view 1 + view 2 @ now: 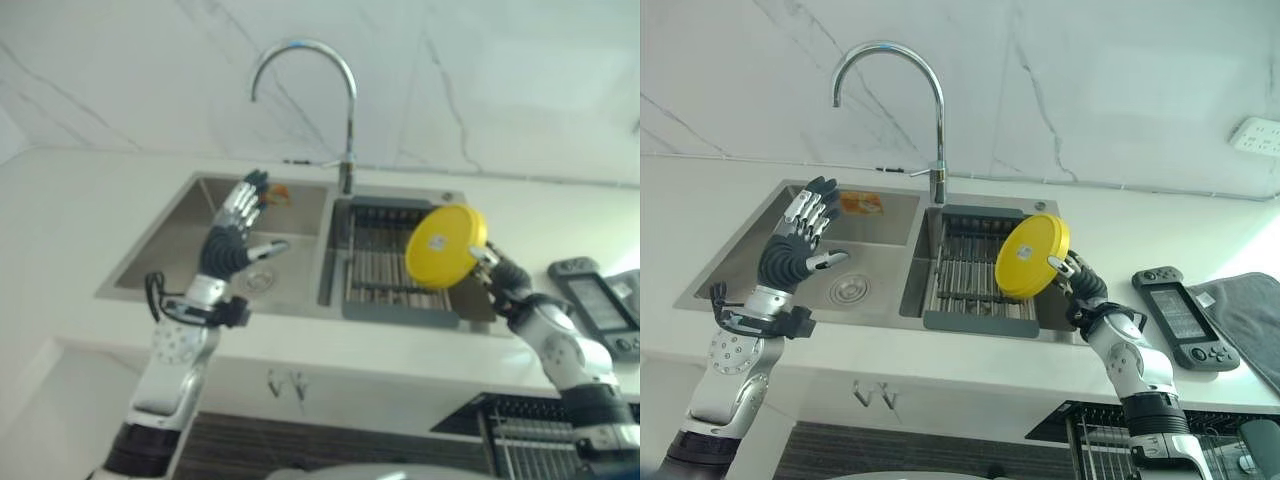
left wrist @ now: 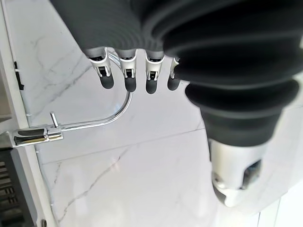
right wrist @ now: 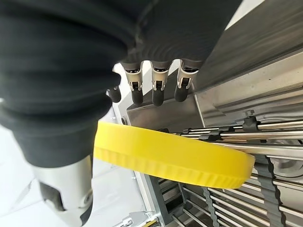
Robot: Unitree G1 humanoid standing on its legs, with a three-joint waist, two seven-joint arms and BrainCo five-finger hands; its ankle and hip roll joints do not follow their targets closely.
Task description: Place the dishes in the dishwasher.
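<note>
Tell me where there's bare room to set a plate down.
Free: white counter left of the steel sink and the open left hand. Crowded: right of the yellow round plate by the open right hand, black controller and grey cloth.

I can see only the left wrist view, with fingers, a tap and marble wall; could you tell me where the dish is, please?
Observer: The yellow plate is by the open right hand, standing tilted in the rack in the sink's right basin.
Operator: Thank you. Is my left hand carrying anything?
Observer: No, the left hand is open and raised over the sink's left basin.
Operator: Is anything beside the sink?
Observer: A handheld game console lies on the counter by the right arm.
</note>
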